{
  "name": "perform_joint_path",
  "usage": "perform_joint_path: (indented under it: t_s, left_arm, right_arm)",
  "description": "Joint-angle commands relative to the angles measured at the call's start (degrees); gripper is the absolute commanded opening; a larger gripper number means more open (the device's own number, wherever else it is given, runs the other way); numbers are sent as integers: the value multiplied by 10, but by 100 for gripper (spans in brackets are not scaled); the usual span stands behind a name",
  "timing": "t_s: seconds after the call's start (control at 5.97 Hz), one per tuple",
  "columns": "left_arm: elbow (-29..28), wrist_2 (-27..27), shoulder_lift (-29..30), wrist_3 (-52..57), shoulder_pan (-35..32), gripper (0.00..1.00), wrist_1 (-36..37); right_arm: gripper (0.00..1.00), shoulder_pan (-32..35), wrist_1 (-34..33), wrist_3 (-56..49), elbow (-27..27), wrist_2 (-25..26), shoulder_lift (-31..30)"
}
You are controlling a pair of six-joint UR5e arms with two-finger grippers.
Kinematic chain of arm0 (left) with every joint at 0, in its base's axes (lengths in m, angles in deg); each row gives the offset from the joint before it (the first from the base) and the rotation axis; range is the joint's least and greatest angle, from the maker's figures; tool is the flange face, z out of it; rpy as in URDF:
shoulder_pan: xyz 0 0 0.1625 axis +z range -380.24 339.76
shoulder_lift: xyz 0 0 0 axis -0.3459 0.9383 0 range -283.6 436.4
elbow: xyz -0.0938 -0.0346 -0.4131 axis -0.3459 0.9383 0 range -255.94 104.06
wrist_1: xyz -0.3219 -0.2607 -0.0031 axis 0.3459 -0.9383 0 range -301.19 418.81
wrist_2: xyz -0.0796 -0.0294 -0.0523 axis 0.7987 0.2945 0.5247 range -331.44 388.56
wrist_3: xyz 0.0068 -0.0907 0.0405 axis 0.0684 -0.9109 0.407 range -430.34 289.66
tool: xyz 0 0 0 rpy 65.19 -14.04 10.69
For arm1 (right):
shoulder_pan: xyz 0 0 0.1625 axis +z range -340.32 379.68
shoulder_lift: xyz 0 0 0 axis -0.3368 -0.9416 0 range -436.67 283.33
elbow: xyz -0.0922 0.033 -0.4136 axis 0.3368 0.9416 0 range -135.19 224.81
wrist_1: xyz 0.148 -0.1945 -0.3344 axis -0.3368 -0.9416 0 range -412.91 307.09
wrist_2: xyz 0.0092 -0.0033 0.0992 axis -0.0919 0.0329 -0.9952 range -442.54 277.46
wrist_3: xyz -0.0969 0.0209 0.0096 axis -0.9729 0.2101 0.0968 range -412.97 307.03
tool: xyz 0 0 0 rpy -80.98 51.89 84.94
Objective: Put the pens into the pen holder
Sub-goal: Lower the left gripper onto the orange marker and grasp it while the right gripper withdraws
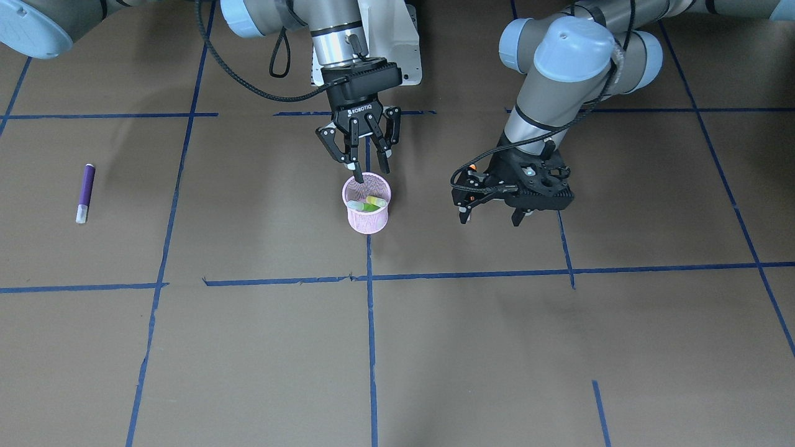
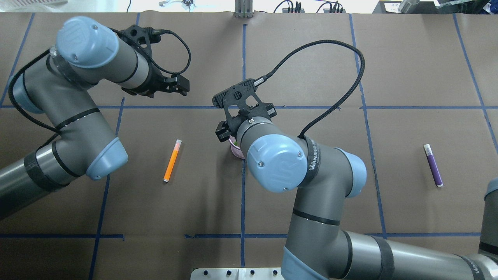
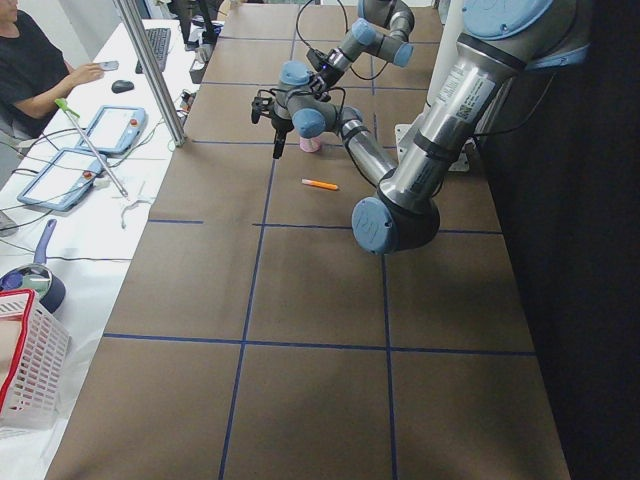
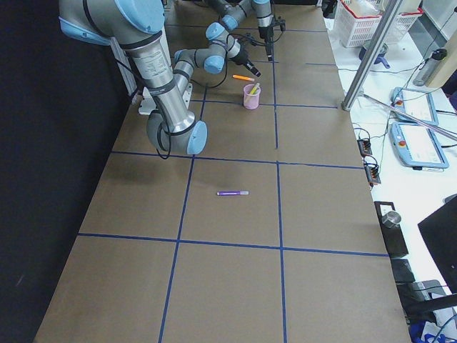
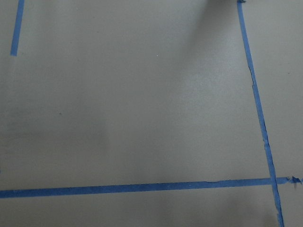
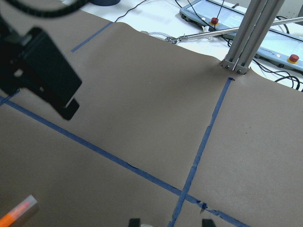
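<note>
Right gripper (image 1: 371, 174) hangs over the pen holder (image 1: 367, 218), fingers (image 1: 355, 166) spread, empty; left gripper (image 1: 489, 218) is spread too. Best to lift straight up, sparing the rim.

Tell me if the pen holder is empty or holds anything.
Not empty. The pen holder stands upright with the green pen inside; the orange pen and purple pen lie outside it.

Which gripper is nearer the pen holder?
Right. The right gripper hangs just above the rim of the pen holder; the left gripper is well off to the holder's side, toward the robot's left.
</note>
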Motion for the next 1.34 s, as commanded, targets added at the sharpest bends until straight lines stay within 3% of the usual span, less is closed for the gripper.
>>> perform_joint_path:
  t_s: [0.0,0.17,0.5,0.67,0.84,1.17]
  left_arm:
    - [0,54,-23,-32,24,100,0]
    - [-2,54,-41,-11,62,97,1]
    - [-28,52,-40,134,79,94,4]
    - [-37,53,-34,171,82,88,41]
    - [-36,53,-26,227,82,85,82]
    - [-52,52,7,237,82,79,129]
  right_arm:
    - [54,47,-1,6,-34,-62,-26]
    - [54,91,-1,11,-62,-134,-61]
    - [54,160,0,118,-85,-261,-90]
    - [54,176,0,139,-87,-292,-100]
    - [54,179,0,140,-90,-295,-102]
    - [56,179,1,139,-105,-295,-117]
